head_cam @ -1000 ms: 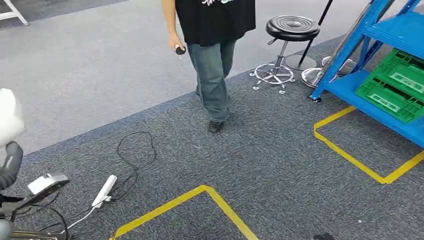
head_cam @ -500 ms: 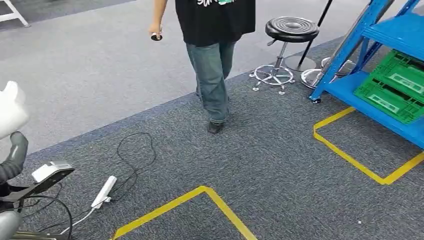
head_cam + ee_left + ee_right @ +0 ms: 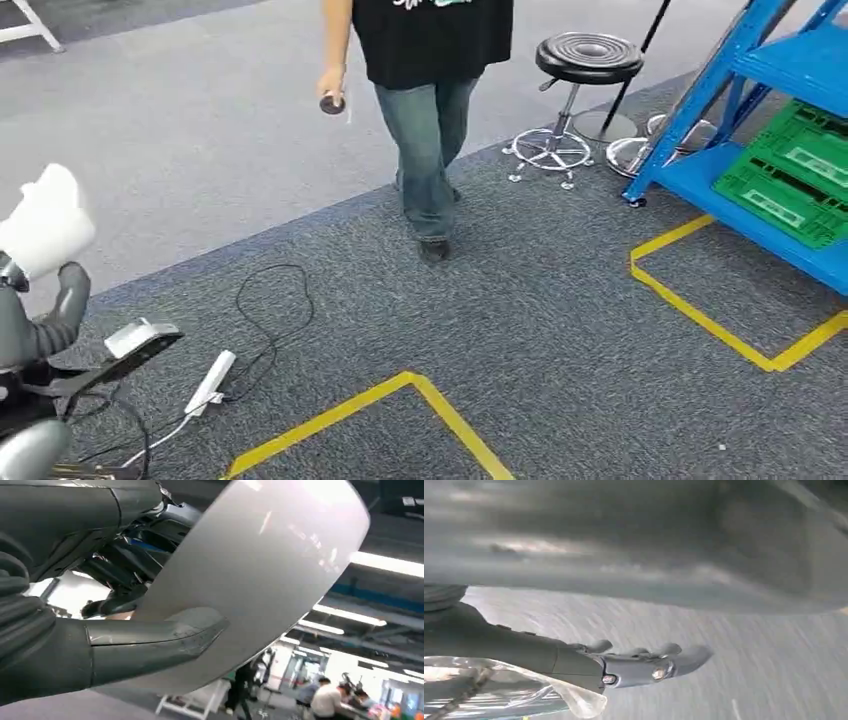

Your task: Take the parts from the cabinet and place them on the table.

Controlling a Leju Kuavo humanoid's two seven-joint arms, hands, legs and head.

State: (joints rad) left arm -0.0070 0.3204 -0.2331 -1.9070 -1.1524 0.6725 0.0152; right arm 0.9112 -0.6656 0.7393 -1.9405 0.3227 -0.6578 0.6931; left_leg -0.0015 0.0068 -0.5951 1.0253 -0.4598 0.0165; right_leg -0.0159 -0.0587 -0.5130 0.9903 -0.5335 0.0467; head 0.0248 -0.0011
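Item one, the left hand: in the head view we find it low at the left edge, grey fingers raised under a white part. The left wrist view adds what the head view cannot give us: the thick grey thumb lies flat against the pale curved face of the white part, with darker fingers on the far side, so we log the part as pinched in this hand.

Item two, the right hand: the right wrist view gives us its fingers reaching out over blurred grey floor, with a crumpled clear plastic bag at its underside. We cannot tell whether the fingers hold that bag or merely lie beside it.

Item three, surroundings, head view: a blue cabinet at the right carrying green crates; yellow tape lines on grey carpet; a black stool; a person in jeans standing well ahead of us; a white power strip with a black cable near the left hand.
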